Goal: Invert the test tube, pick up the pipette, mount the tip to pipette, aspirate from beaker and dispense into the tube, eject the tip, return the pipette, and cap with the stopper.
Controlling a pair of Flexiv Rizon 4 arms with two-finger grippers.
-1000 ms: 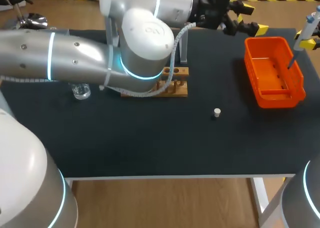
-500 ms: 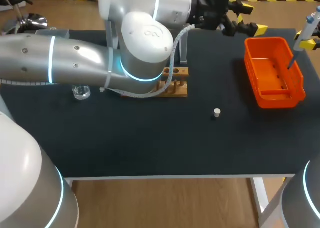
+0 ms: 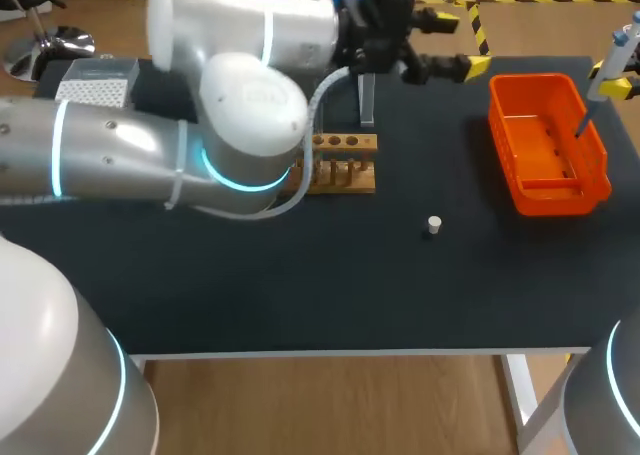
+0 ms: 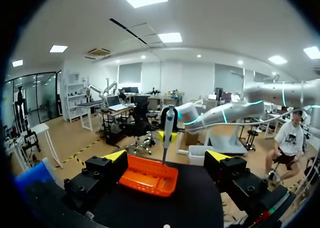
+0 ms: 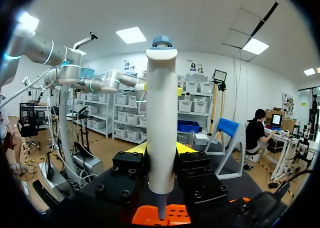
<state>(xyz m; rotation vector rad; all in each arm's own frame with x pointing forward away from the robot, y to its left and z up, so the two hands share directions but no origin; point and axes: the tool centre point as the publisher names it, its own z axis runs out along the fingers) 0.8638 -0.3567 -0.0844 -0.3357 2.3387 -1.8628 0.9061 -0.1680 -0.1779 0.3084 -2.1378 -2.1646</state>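
Note:
My right gripper (image 3: 612, 78) holds a white and blue pipette (image 3: 606, 73) upright at the table's right edge, its tip pointing down into the orange bin (image 3: 548, 140). In the right wrist view the pipette (image 5: 161, 123) stands between the fingers, shut on its body, with the bin (image 5: 172, 215) under it. My left gripper (image 3: 460, 42) hangs open and empty over the table's far edge, left of the bin. From the left wrist view, the pipette (image 4: 169, 130) and the bin (image 4: 150, 175) lie ahead of that gripper (image 4: 166, 160). A small white stopper (image 3: 433, 225) lies on the mat.
The wooden tube rack (image 3: 345, 165) stands mid-table, partly behind my left arm. A blue-topped stand (image 3: 366, 100) rises behind it. A white tip box (image 3: 95, 81) sits at the far left. My left arm covers the mat left of the rack.
My left arm has swung leftward, taking its open gripper away from the bin's corner; it uncovers the tip box and hides the beaker. The right arm and pipette have not moved.

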